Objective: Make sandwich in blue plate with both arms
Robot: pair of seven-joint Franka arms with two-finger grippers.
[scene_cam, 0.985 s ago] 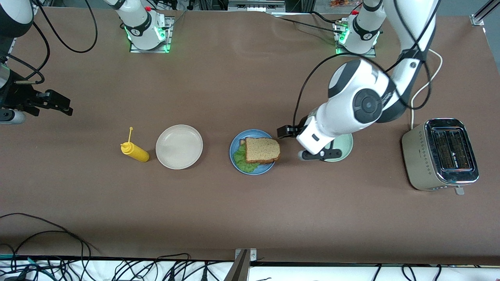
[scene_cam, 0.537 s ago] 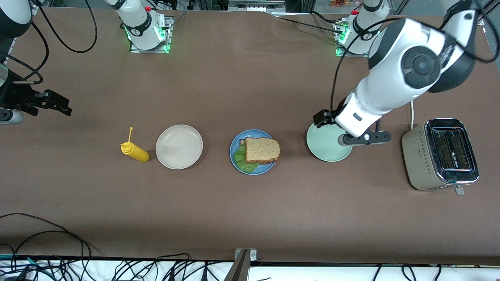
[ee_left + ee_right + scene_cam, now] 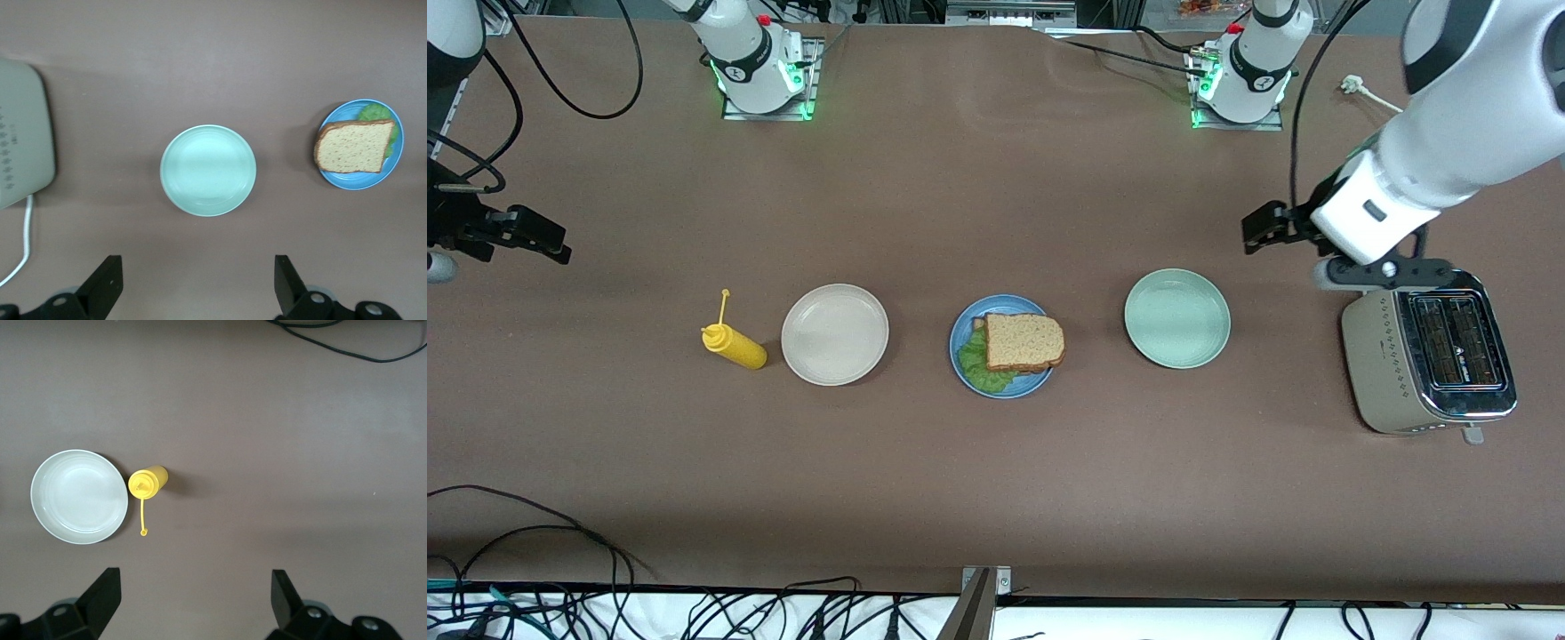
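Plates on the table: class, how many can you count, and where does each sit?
3. The beige plate lies beside the yellow bottle, the blue plate with the sandwich lies in the middle, and the pale green plate lies toward the toaster. None seems hidden.

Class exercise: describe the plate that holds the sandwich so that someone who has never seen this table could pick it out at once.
Three round plates lie in a row across the brown table, between a yellow squeeze bottle and a toaster. The middle one is the blue plate. It alone is blue and it alone holds food, a brown bread slice over green lettuce; the beige plate and the pale green plate are bare.
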